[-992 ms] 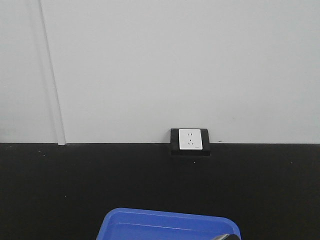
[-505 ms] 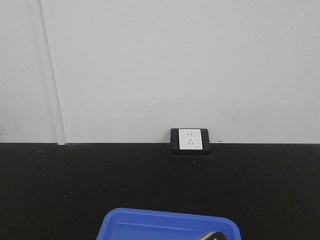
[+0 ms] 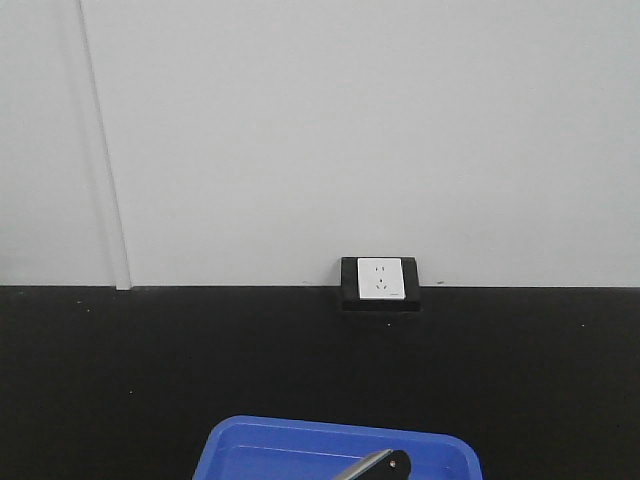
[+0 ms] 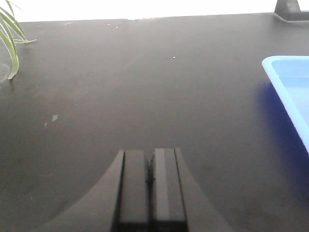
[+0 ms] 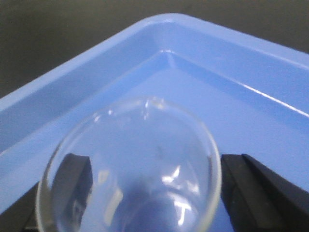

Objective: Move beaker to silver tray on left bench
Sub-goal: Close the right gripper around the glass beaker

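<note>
The beaker (image 5: pixel 130 169), clear glass with a rounded rim, fills the lower right wrist view, its mouth towards the camera. My right gripper (image 5: pixel 154 181) is shut on the beaker, with one black finger (image 5: pixel 246 188) against its right side and the other showing through the glass on the left. Beaker and gripper are over a corner of the bright blue tray (image 5: pixel 203 53). My left gripper (image 4: pixel 150 159) is shut on nothing, low over the black countertop (image 4: pixel 145 72). The silver tray is out of view. I cannot tell whether this countertop is the left bench.
The blue tray (image 3: pixel 260 445) sits at the counter's near edge, to the right of my left gripper. A wall socket (image 3: pixel 380 280) stands at the back of the counter against a white wall. Green plant leaves (image 4: pixel 10 38) hang in at the far left.
In the front view a dark arm part at the bottom edge has risen and shifted left over the blue tray. The tray and counter have not moved.
</note>
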`<state>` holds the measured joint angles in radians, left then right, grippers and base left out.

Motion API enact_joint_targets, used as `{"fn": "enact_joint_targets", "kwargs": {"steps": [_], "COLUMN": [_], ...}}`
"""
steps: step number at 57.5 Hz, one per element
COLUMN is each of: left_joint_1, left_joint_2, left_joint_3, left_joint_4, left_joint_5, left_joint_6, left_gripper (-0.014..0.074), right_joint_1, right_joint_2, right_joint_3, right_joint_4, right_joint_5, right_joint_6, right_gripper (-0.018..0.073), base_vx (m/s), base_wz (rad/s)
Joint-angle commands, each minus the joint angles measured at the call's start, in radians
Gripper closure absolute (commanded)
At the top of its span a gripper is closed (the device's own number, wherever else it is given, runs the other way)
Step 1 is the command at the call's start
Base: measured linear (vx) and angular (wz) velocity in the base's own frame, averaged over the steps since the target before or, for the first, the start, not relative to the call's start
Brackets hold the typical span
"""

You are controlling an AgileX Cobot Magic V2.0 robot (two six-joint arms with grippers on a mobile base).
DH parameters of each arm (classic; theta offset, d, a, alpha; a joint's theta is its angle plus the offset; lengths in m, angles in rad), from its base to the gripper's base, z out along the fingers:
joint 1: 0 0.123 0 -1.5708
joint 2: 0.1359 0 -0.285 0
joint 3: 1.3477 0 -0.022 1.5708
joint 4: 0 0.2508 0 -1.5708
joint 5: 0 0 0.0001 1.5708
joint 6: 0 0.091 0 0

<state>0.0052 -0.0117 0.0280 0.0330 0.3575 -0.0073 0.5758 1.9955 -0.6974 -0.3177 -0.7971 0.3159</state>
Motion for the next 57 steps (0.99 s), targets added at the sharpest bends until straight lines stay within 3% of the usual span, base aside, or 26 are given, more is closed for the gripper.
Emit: {"fn": "enact_joint_targets", "kwargs": {"steps": [1,7,16,23,32,38,57], "left_joint_1": [-0.006,-0.006,-0.006,-0.006,-0.006,-0.006,-0.006], "left_joint_2": [-0.016,-0.016,-0.016,-0.016,-0.016,-0.016,-0.016], "left_joint_3": [0.028,0.028,0.028,0.028,0.028,0.028,0.028], "left_joint_4": [-0.002,-0.002,-0.002,-0.002,-0.002,-0.002,-0.002], "left_joint_5": [-0.078,-0.078,-0.078,-0.078,-0.078,-0.078,-0.078], "left_joint_6": [-0.002,-0.002,-0.002,-0.002,-0.002,-0.002,-0.002], "left_gripper": [0.0595,0.0595,0.0595,0.0595,0.0595,0.0595,0.0595], "right_joint_1": [-0.001,-0.001,-0.001,-0.001,-0.001,-0.001,-0.001], "right_joint_2": [-0.026,-0.018,-0.023,-0.058,-0.183,-0.319,-0.801], "right_joint_3": [-0.044,-0.047,-0.046,-0.039,-0.039,-0.039,-0.039], "right_joint_4": [-0.003,0.015,0.019,0.017,0.013,0.013,0.013], "right_joint_5": [-0.116,-0.161,-0.167,-0.163,-0.021,0.160,0.941], "right_joint_6": [0.004,0.003,0.003,0.009,0.009,0.009,0.009], "right_gripper": [0.0015,0.0177,0.0580,0.0573,0.0568,0.0567,0.0567], "base_vx": [0.00,0.00,0.00,0.00,0.00,0.00,0.00], "base_wz": [0.00,0.00,0.00,0.00,0.00,0.00,0.00]}}
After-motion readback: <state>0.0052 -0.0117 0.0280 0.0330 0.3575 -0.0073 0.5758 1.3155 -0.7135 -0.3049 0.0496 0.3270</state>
